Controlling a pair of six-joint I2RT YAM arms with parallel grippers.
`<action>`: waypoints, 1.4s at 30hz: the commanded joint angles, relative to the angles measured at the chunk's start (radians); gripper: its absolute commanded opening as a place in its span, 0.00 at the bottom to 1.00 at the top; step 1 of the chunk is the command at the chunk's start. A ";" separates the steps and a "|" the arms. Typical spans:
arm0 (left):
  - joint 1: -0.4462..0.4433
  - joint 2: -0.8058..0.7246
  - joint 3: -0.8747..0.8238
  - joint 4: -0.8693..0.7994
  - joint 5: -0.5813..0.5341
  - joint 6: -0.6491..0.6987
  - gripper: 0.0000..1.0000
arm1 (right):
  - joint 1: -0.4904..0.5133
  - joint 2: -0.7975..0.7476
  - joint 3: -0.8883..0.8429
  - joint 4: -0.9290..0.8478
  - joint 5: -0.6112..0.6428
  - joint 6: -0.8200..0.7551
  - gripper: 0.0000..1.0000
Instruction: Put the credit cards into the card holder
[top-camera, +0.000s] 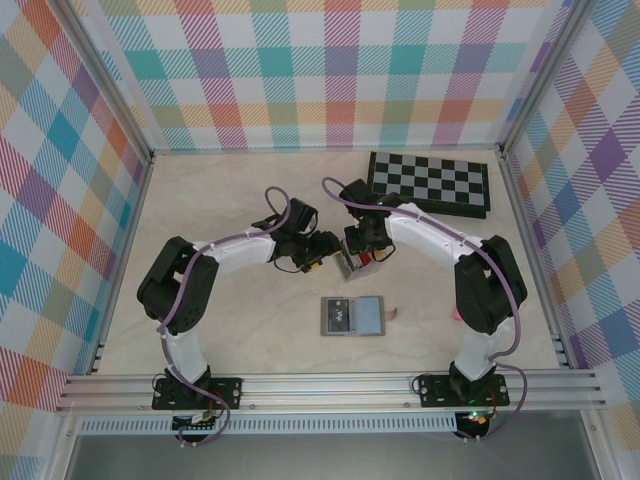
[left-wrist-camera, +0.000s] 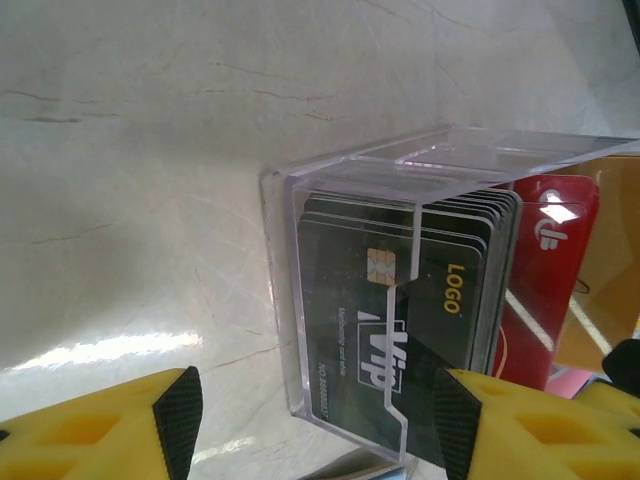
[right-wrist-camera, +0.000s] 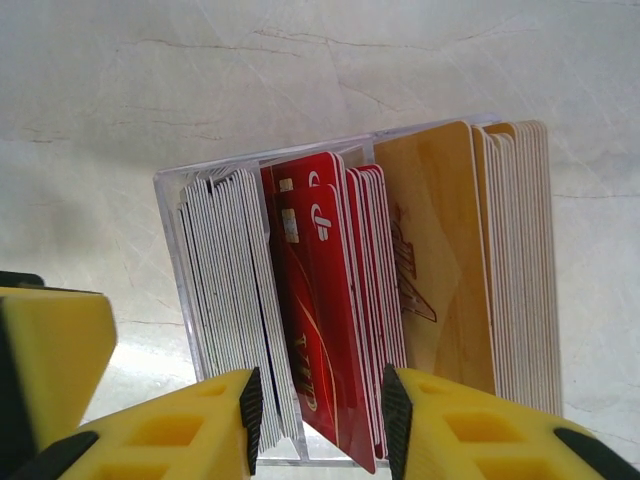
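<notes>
The credit cards stand upright in a clear plastic rack (top-camera: 358, 264) at mid-table. In the right wrist view they show as silver cards (right-wrist-camera: 222, 270), red cards (right-wrist-camera: 322, 290) and tan cards (right-wrist-camera: 440, 240). My right gripper (right-wrist-camera: 322, 410) is over the rack. Its jaws are open, with the red stack and a few silver cards between them and a gap still showing in the stack. The left wrist view faces the black cards (left-wrist-camera: 370, 300) at the rack's end. My left gripper (left-wrist-camera: 317, 425) is open around that corner. The grey card holder (top-camera: 368, 315) lies flat nearer the bases.
A folded chessboard (top-camera: 430, 182) lies at the back right. A small pinkish thing (top-camera: 393, 314) rests beside the card holder's right edge. Both grippers (top-camera: 340, 252) crowd together over the rack. Metal frame rails border the table.
</notes>
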 joint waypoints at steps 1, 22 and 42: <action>0.009 0.029 0.018 0.067 0.058 -0.036 0.63 | 0.001 -0.006 0.018 -0.004 0.010 -0.005 0.39; 0.009 0.113 0.022 0.002 0.050 0.001 0.41 | 0.006 0.030 0.029 -0.019 0.065 -0.054 0.40; 0.009 0.042 -0.001 0.067 0.054 0.008 0.46 | 0.030 0.101 0.044 -0.032 0.194 -0.101 0.36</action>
